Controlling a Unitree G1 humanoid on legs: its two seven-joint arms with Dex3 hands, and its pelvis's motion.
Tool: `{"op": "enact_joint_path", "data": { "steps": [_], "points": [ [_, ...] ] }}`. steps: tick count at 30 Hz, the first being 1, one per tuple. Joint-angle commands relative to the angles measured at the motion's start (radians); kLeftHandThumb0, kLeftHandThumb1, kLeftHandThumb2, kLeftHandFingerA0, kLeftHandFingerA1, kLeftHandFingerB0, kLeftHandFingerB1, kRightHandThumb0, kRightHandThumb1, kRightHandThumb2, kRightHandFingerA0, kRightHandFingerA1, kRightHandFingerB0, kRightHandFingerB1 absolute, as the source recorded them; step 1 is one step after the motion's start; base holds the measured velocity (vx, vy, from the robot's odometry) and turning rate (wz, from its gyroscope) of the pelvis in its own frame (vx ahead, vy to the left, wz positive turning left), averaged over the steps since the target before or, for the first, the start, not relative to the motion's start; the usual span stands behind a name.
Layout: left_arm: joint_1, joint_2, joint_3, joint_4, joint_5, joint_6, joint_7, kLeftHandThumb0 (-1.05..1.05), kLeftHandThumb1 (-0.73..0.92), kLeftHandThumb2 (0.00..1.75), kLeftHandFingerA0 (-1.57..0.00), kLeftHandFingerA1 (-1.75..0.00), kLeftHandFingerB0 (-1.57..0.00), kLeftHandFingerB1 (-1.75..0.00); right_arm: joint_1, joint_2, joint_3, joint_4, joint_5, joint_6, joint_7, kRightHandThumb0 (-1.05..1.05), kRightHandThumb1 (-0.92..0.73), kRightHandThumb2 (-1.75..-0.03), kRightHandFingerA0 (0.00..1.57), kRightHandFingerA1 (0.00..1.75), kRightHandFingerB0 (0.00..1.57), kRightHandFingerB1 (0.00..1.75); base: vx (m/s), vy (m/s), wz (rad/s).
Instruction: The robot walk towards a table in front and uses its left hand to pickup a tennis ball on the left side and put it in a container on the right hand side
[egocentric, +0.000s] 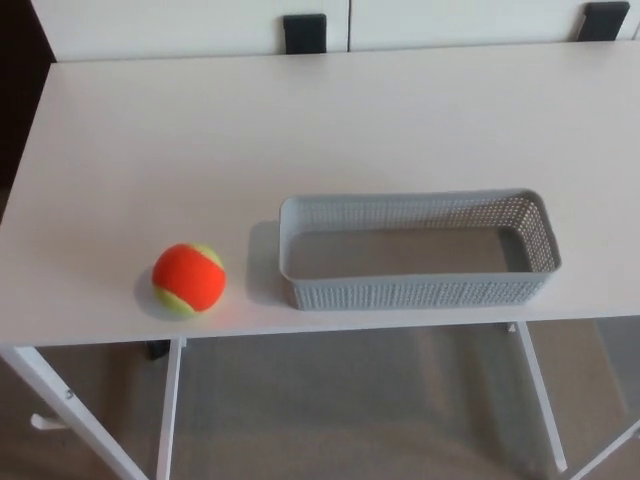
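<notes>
Seen from my head camera, the tennis ball sits in the lower left of the frame, on the white table near its front edge. It stands apart from the grey container, which lies to the right of it. The ball is round, so it shows no long axis. Its orange part faces up toward the camera, and a yellow-green band curves along its lower left side, with a small patch at the upper right. The container is a shallow rectangular basket with perforated walls and its open top facing up. Its long axis runs left to right across the frame, close to parallel with the table's front edge, and its floor is bare. The tabletop is plain, matte and white, filling most of the frame. White table legs run down over a grey-brown floor at the bottom. At the top edge, pale panels meet two dark blocks, one at the upper centre and one in the upper right corner. Neither hand shows in my view, so I cannot tell how the fingers are set.
</notes>
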Motion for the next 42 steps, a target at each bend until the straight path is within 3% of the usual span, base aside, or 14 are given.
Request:
{"op": "enact_joint_path", "data": {
  "steps": [1, 8, 13, 17, 19, 21, 23, 26, 28, 34, 35, 39, 40, 42],
  "points": [
    [0.003, 0.012, 0.003, -0.035, 0.0, 0.043, -0.009, -0.2, 0.7, 0.63, -0.24, -0.37, -0.15, -0.31, 0.003, -0.008, -0.003, -0.015, 0.008, -0.007, 0.001, -0.69, -0.33, -0.62, 0.51, 1.12, 0.24, 0.96, 0.0, 0.0, 0.0],
    [0.019, 0.001, 0.002, -0.072, -0.006, 0.053, -0.013, -0.2, 0.71, 0.64, -0.22, -0.37, -0.14, -0.31, 0.009, -0.01, -0.004, -0.022, 0.011, -0.007, 0.007, -0.66, -0.32, -0.62, 0.51, 1.07, 0.26, 0.93, 0.0, 0.0, 0.0],
    [0.186, -0.027, -0.034, -0.345, -0.078, 0.072, -0.087, -0.14, 0.66, 0.62, -0.23, -0.36, -0.15, -0.3, -0.009, -0.013, -0.016, -0.021, 0.027, 0.011, 0.013, -0.66, -0.33, -0.62, 0.49, 1.13, 0.22, 0.91, 0.0, 0.0, 0.0],
    [0.43, 0.015, -0.03, -0.694, -0.142, -0.3, -0.32, -0.31, 0.57, 0.64, -0.19, -0.39, -0.13, -0.34, -0.03, -0.008, -0.015, -0.031, 0.026, 0.033, 0.001, -0.64, -0.31, -0.63, 0.49, 1.11, 0.23, 0.88, 0.0, 0.0, 0.0],
    [0.444, 0.017, -0.026, -0.717, -0.146, -0.312, -0.332, -0.31, 0.57, 0.64, -0.19, -0.39, -0.13, -0.34, -0.03, -0.007, -0.015, -0.031, 0.026, 0.034, 0.001, -0.64, -0.31, -0.63, 0.49, 1.11, 0.23, 0.88, 0.0, 0.0, 0.0],
    [0.466, 0.011, 0.083, -1.004, -0.27, -0.445, -0.362, -0.42, 0.49, 0.67, -0.22, -0.41, -0.14, -0.36, -0.046, -0.011, -0.019, 0.003, 0.027, 0.013, 0.008, -0.63, -0.3, -0.62, 0.5, 1.1, 0.23, 0.9, 0.0, 0.0, 0.0],
    [0.443, 0.007, 0.123, -1.088, -0.32, -0.444, -0.338, -0.33, 0.55, 0.57, -0.26, -0.37, -0.15, -0.29, -0.051, -0.013, -0.019, -0.003, 0.024, 0.021, 0.003, -0.64, -0.3, -0.62, 0.46, 1.12, 0.22, 0.9, 0.0, 0.0, 0.0],
    [0.406, -0.001, 0.156, -1.15, -0.36, -0.434, -0.312, -0.33, 0.55, 0.57, -0.26, -0.37, -0.15, -0.29, -0.058, -0.016, -0.02, -0.01, 0.022, 0.032, -0.002, -0.64, -0.3, -0.62, 0.46, 1.12, 0.22, 0.9, 0.0, 0.0, 0.0],
    [0.256, 0.018, 0.207, -1.228, -0.335, -0.376, -0.176, -0.3, 0.5, 0.55, -0.22, -0.41, -0.13, -0.31, -0.058, -0.031, -0.025, 0.021, 0.02, 0.016, 0.003, -0.64, -0.32, -0.61, 0.51, 1.08, 0.22, 0.88, 0.0, 0.0, 0.0],
    [0.126, 0.053, 0.248, -1.235, -0.278, -0.283, -0.135, -0.27, 0.5, 0.55, -0.21, -0.43, -0.15, -0.31, -0.027, -0.024, -0.021, 0.003, 0.015, 0.011, 0.002, -0.67, -0.32, -0.63, 0.46, 1.09, 0.2, 0.92, 0.0, 0.0, 0.0],
    [-0.021, 0.063, 0.187, -1.178, -0.152, -0.22, -0.08, -0.29, 0.48, 0.55, -0.25, -0.47, -0.17, -0.32, -0.004, -0.03, -0.023, -0.026, 0.012, 0.008, 0.0, -0.66, -0.31, -0.64, 0.52, 1.11, 0.23, 0.94, 0.0, 0.0, 0.0],
    [-0.052, 0.057, 0.185, -1.176, -0.136, -0.196, -0.08, -0.29, 0.48, 0.55, -0.25, -0.47, -0.17, -0.32, 0.0, -0.031, -0.023, -0.033, 0.012, 0.01, 0.0, -0.66, -0.31, -0.64, 0.52, 1.11, 0.23, 0.94, 0.0, 0.0, 0.0],
    [-0.149, 0.058, 0.133, -1.116, -0.001, -0.188, -0.037, -0.35, 0.49, 0.55, -0.33, -0.46, -0.22, -0.31, -0.015, -0.029, -0.019, -0.034, 0.008, 0.017, -0.004, -0.65, -0.3, -0.64, 0.54, 1.09, 0.23, 0.91, 0.0, 0.0, 0.0],
    [-0.233, 0.054, 0.074, -1.042, 0.111, -0.191, -0.005, -0.37, 0.4, 0.63, -0.29, -0.49, -0.2, -0.39, -0.018, -0.027, -0.015, -0.058, 0.008, 0.034, -0.006, -0.62, -0.28, -0.67, 0.51, 1.11, 0.21, 0.93, 0.0, 0.0, 0.0]
  ]
}}
